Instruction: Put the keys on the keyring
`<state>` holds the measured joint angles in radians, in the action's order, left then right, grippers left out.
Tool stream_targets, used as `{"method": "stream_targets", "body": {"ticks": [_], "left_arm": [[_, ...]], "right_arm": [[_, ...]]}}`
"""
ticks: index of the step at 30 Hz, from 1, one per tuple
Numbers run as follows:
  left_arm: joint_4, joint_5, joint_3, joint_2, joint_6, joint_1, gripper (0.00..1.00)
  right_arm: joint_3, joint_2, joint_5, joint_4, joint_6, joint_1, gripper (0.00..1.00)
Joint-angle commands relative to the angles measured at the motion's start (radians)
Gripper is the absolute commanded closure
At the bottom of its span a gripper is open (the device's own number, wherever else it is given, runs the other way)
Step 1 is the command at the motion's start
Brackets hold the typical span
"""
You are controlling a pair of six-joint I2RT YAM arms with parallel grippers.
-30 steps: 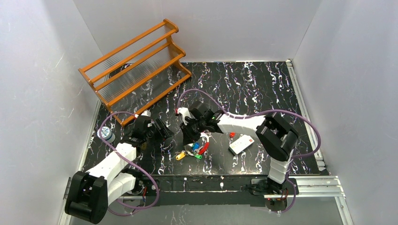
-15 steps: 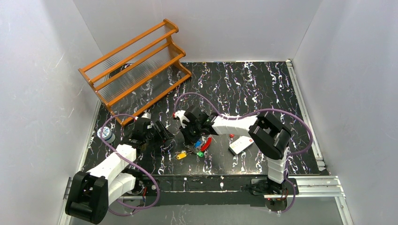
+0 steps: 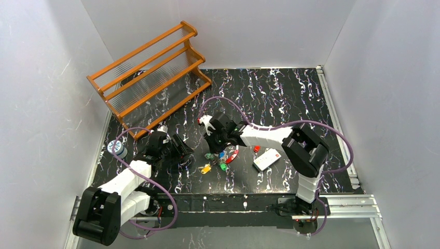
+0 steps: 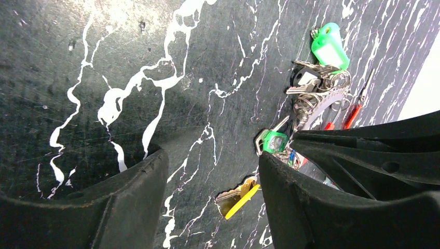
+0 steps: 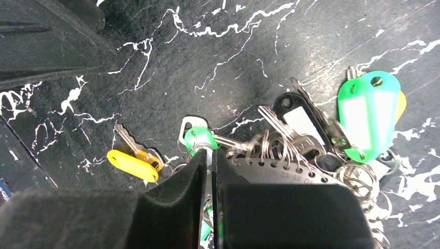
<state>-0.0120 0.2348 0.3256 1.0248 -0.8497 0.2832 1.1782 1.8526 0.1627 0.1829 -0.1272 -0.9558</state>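
Silver keyring (image 5: 280,167) clamped in my right gripper (image 5: 210,154), mid-table among the keys (image 3: 221,154). Left gripper (image 4: 211,158) apart, empty. Risk: the thin ring slips and the bunch tangles; yellow key (image 5: 132,158) lies loose left.

Keys (image 3: 220,160) lie seemingly heaped over the keyring (image 5: 280,167) (card (image 3: 266,158) to their right), rack (image 3: 150,78) behind-left.

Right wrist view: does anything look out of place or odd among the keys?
One thing: the yellow key lies alone on the table, apart from the tangled bunch of keys beside the right gripper, whose jaws are pinched on something thin and silvery. Nothing looks damaged.
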Motion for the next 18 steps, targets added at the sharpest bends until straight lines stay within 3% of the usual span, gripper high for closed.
{"method": "stream_targets", "body": {"ticks": [1,10,18], "left_arm": [[-0.013,0.024,-0.028,0.006,-0.002,-0.006,0.38],[-0.052,0.061,-0.039,0.006,0.001,-0.004,0.38],[-0.265,0.181,-0.109,0.007,-0.07,-0.005,0.47]], "right_arm": [[-0.012,-0.075,0.009,-0.01,-0.001,0.017,0.81],[-0.058,-0.112,0.113,-0.031,0.011,0.036,0.73],[-0.087,-0.107,0.216,-0.04,0.012,0.057,0.66]]}}
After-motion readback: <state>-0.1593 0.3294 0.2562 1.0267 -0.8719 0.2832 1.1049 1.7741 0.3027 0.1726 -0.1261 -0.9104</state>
